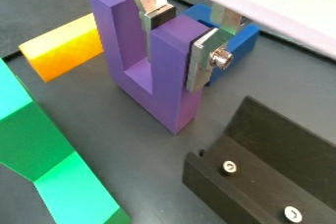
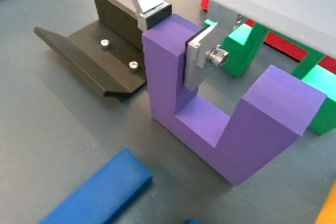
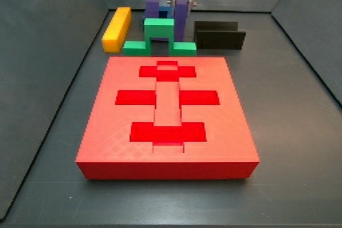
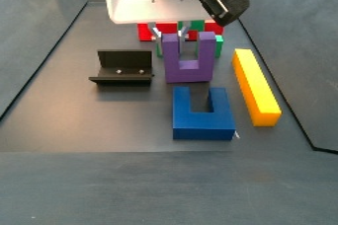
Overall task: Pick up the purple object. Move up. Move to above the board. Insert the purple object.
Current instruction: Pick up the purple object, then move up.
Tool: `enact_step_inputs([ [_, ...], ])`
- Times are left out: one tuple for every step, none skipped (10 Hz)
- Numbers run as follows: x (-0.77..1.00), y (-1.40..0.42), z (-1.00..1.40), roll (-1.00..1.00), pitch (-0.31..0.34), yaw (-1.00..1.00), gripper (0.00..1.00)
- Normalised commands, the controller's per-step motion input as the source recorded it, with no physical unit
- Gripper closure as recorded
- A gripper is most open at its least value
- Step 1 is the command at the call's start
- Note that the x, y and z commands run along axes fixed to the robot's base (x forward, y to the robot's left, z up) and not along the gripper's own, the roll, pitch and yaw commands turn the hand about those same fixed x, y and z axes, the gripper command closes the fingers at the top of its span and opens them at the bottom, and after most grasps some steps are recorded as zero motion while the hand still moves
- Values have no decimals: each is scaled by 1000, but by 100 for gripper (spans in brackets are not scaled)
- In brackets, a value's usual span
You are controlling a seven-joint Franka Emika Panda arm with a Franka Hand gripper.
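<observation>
The purple object (image 2: 217, 110) stands upright on the dark floor behind the board (image 3: 167, 117), prongs pointing up. The gripper (image 1: 182, 33) pinches one prong between its silver fingers (image 1: 201, 59). No writing anywhere I can read.

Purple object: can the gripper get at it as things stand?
Probably yes. The gripper is already down over the purple object, with its silver fingers on either side of one upright prong in both wrist views. Nothing else sits between them.
</observation>
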Motion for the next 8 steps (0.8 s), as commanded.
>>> enact_step_inputs([
  [0,0,0,0,0,0,100],
  [0,0,0,0,0,0,100],
  [0,0,0,0,0,0,100],
  [0,0,0,0,0,0,100],
  [0,0,0,0,0,0,100],
  [0,0,0,0,0,0,100],
  [0,0,0,0,0,0,100],
  [0,0,833,0,0,0,100],
])
